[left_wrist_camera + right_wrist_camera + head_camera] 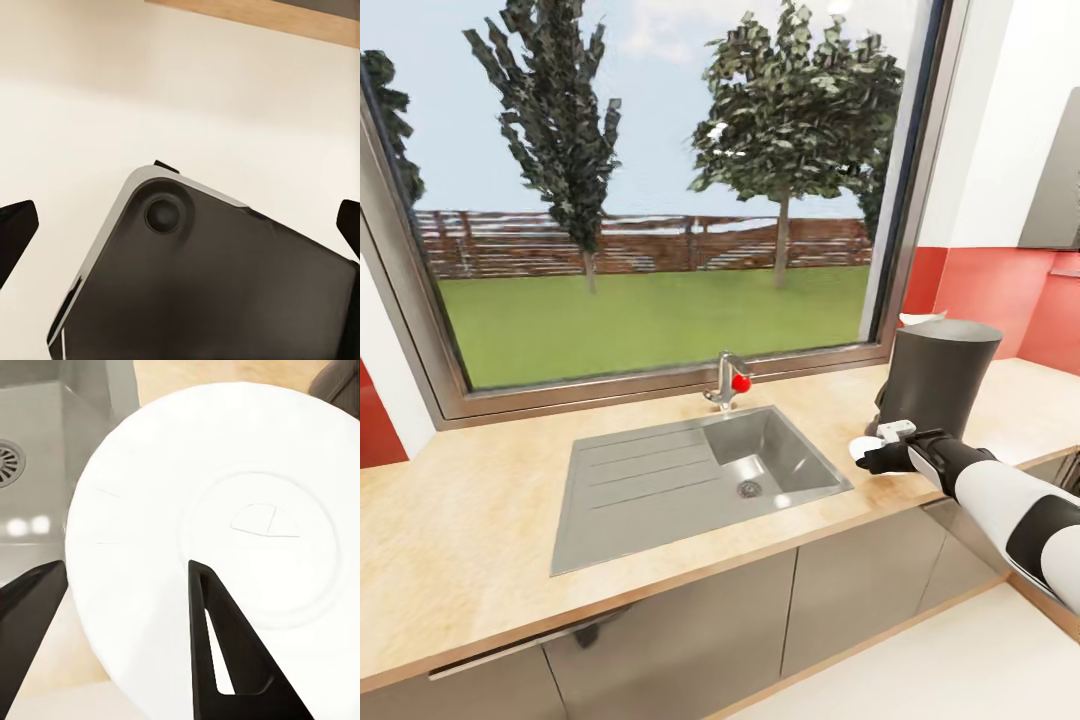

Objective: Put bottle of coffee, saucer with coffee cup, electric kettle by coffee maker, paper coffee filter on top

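right tool (872, 458) open at rim of flat round white saucer (225, 532), 1 finger over, 1 just outside. saucer sits low over light wood-grain table (480, 500), between steel sink (690, 480) and tall dark grey cylinder coffee maker (940, 375), likely for setting down beside it. left tool (180, 225) wide, holding nothing.

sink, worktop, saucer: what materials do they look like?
Sink: brushed steel by its look, grey with soft sheen and pressed drainer ribs. Kitchen countertop: light wood or wood-look laminate; grain lines show, matte. Saucer: glazed white ceramic probably, smooth with a faint ring; could be plastic.
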